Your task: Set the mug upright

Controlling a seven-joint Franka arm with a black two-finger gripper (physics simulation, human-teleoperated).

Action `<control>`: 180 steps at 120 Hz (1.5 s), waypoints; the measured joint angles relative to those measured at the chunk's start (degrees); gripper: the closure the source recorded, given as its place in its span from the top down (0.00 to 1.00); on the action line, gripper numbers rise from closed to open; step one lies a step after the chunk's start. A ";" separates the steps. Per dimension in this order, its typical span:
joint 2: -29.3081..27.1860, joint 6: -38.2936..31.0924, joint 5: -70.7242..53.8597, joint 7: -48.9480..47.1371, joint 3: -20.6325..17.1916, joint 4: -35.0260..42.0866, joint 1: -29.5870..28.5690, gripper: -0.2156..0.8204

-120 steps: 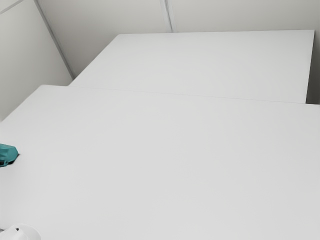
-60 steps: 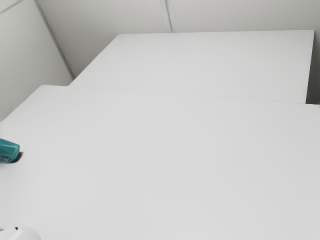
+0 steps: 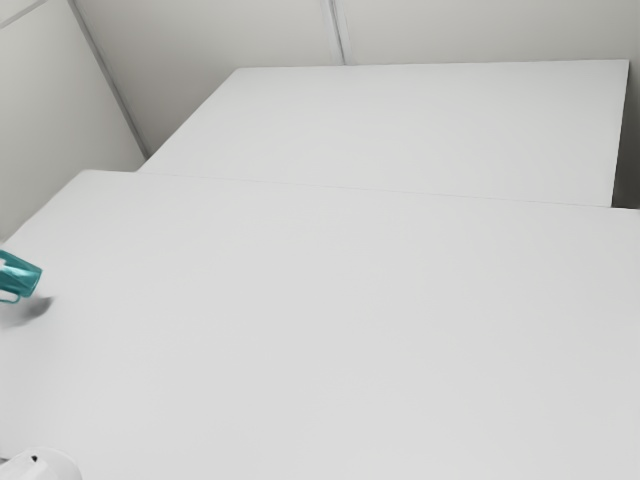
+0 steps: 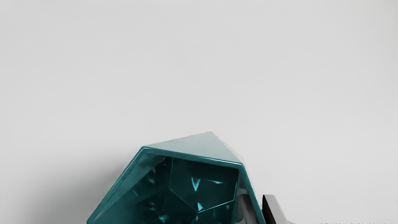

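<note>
In the exterior view I had the mug [image 3: 22,277] at the exterior view's left edge, partly cut off there. Its teal body was tilted, with a bit of the handle [image 3: 9,299] below it. A soft shadow [image 3: 38,307] lay beneath on the table [image 3: 330,330], apart from the body, so the mug was, as far as I could judge from so small a piece, held up off the surface. A second table [image 3: 420,120] stood behind the first. Near the lower left corner was a white rounded part [image 3: 45,467] with a dark spot, which I couldn't identify.

In the wrist view the mug's mouth opened toward my hand's camera, showing dark teal facets inside, with one fingertip [image 4: 247,207] reaching in past the rim. My hand was over the table, its camera facing the surface. The gripper [image 4: 260,206] was closed to a narrow gap on the mug's wall, one finger within and the other along the outside. Most of the mug lay to the inner finger's side, its faceted body extending beyond the fingertips, and a broad shadow fell on the table past that far side.
</note>
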State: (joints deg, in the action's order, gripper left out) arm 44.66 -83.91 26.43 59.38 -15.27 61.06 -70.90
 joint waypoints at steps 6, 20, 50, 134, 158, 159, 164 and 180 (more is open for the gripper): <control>-2.90 0.03 -1.21 -0.21 0.18 2.09 1.38 0.04; -9.32 -0.06 -4.74 -0.89 0.17 5.90 4.09 0.04; -18.53 -0.65 -10.66 -2.68 4.87 8.79 18.40 0.04; -42.05 -15.83 -20.06 -17.86 45.25 44.25 84.96 0.03; -43.64 -23.60 -27.05 -25.74 45.12 51.71 93.37 0.03; -43.60 -23.90 -27.34 -26.08 45.11 51.85 93.71 0.03; -43.23 -25.35 -28.66 -27.76 45.15 52.36 95.41 0.03; -41.33 -29.88 -31.33 -32.61 45.27 53.52 100.06 0.03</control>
State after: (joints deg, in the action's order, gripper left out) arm 3.33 -113.80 -4.91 26.77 30.00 114.59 29.15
